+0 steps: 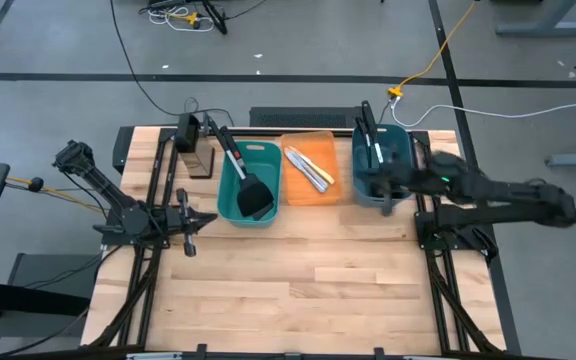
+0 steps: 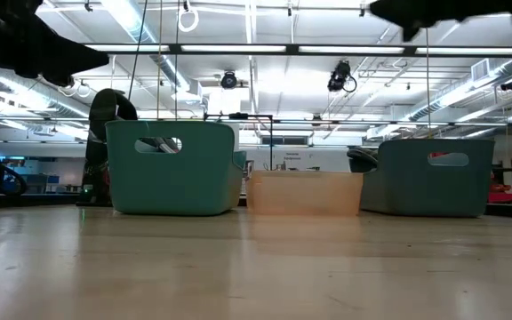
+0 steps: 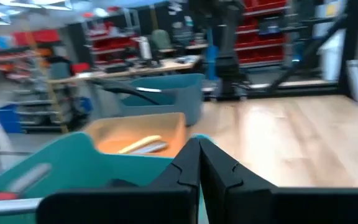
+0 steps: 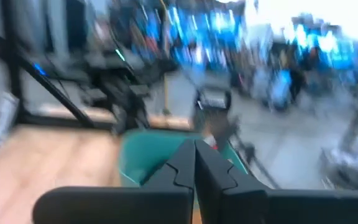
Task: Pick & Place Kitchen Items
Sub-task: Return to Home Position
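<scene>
Black spatulas (image 1: 251, 190) lie in the left teal bin (image 1: 230, 195), their handles leaning on its far rim. Silver knives (image 1: 310, 168) lie in the orange bin (image 1: 320, 140). Black utensils (image 1: 371, 145) lie in the right teal bin (image 1: 400, 140), their handles sticking out over its far rim. My left gripper (image 1: 208, 218) is shut and empty, just left of the left teal bin; its shut fingers show in the left wrist view (image 3: 199, 163). My right gripper (image 1: 386, 190) is shut and empty above the near end of the right teal bin (image 4: 157, 155).
The three bins stand in a row at the table's far side, also in the low view: teal (image 2: 174, 167), orange (image 2: 305, 193), teal (image 2: 429, 176). A black stand (image 1: 190, 140) is at the far left. Bare wood (image 1: 298, 280) lies toward the near edge.
</scene>
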Tool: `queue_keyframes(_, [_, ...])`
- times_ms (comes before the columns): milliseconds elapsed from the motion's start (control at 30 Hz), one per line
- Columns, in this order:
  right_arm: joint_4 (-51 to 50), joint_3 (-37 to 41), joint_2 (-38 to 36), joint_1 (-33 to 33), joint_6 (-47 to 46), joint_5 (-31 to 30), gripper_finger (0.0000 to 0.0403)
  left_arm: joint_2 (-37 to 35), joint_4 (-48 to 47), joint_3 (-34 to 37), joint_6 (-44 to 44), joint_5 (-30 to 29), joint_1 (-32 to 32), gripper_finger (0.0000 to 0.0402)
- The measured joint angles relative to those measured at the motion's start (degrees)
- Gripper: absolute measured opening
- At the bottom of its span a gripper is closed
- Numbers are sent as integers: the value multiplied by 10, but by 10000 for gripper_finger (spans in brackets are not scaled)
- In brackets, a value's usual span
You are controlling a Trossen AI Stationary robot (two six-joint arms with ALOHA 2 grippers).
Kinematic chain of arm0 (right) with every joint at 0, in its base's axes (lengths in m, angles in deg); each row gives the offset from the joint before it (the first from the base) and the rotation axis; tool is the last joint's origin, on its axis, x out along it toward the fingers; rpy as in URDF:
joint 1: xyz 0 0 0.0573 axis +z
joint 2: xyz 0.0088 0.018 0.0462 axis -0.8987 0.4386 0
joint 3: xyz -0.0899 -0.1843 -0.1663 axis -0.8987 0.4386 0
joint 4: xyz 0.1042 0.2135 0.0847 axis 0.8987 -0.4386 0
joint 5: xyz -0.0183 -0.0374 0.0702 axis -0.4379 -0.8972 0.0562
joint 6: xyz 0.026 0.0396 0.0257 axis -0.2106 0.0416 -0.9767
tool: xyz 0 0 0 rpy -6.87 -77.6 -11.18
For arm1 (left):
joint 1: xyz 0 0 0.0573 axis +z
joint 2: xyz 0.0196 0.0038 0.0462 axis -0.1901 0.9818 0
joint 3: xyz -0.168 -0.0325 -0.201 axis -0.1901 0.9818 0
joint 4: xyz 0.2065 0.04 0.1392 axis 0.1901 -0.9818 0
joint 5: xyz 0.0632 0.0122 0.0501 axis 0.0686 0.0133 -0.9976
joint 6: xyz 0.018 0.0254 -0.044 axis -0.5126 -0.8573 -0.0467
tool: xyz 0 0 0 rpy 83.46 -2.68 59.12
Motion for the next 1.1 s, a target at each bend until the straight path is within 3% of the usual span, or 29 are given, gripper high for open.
queue_keyframes(100, [64, 114, -127, 0, -14, 46, 7, -15, -1, 0, -34, -4, -1, 5])
queue_keyframes(200, [76, 184, -233, -4, -47, 48, 5, -17, -9, -1, -61, 2, 10, 4])
queue_keyframes(367, [64, 253, -320, -21, -78, 66, 5, -6, -26, 0, -43, 23, 60, 3])
queue_keyframes(500, [107, 302, -345, -29, -104, 91, 6, -41, -49, -1, -41, 101, 80, 2])
queue_keyframes(600, [148, 341, -352, -32, -129, 97, 6, -59, -85, 1, -33, 117, 82, 2])
queue_keyframes(700, [134, 339, -352, -33, -138, 80, 6, -88, -82, 18, -30, 128, 82, 1])
queue_keyframes(900, [131, 339, -351, -36, -130, 85, 4, -130, -121, 33, -36, 208, 85, 1])
queue_keyframes(1100, [129, 339, -349, -56, -135, 84, 3, -159, -128, 34, -83, 251, 126, 1])
